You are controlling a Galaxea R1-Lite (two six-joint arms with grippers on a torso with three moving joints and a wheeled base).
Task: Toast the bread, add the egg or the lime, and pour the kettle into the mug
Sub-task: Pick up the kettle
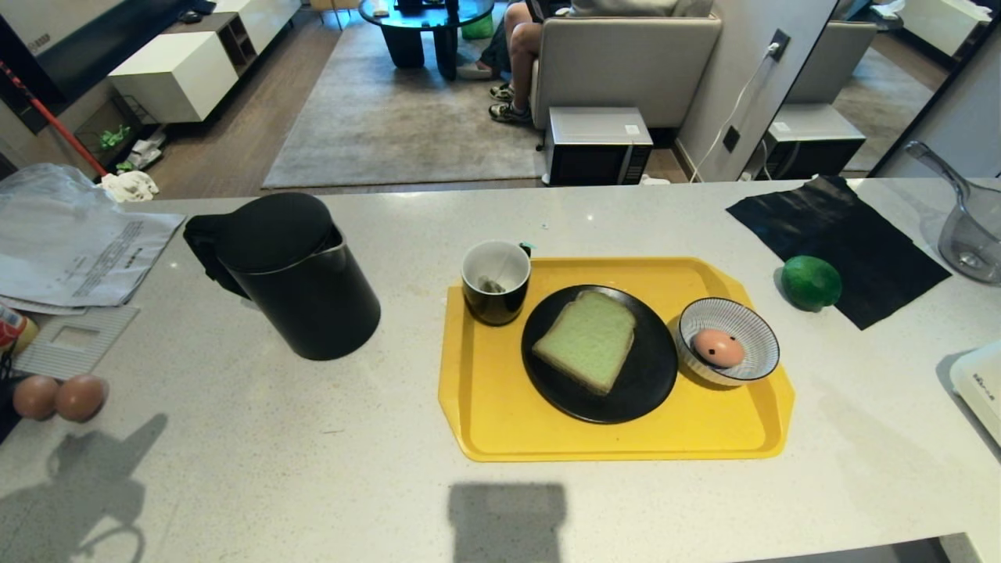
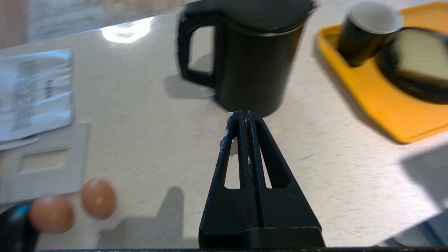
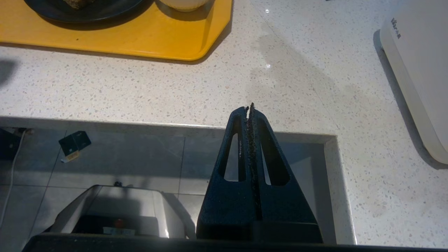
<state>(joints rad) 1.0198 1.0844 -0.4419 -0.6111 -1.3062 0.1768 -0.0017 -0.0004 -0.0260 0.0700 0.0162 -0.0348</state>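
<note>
A pale green bread [image 1: 586,339] slice lies on a black plate [image 1: 649,383] on the yellow tray [image 1: 500,422]. The spotted egg [image 1: 718,347] rests in a striped bowl [image 1: 762,332] on the tray's right. The black mug [image 1: 496,281] stands at the tray's far left corner. The lime [image 1: 811,282] lies on the counter right of the tray. The black kettle [image 1: 297,275] stands left of the tray. My left gripper [image 2: 244,114] is shut and empty, short of the kettle [image 2: 252,56]. My right gripper [image 3: 249,107] is shut and empty at the counter's near edge. Neither arm shows in the head view.
Two plain brown eggs [image 1: 59,396] lie at the counter's left edge, near papers [image 1: 70,250]. A black cloth [image 1: 844,242] and a clear jug [image 1: 970,227] sit at the far right. A white appliance [image 1: 977,387] stands at the right edge. A person sits beyond the counter.
</note>
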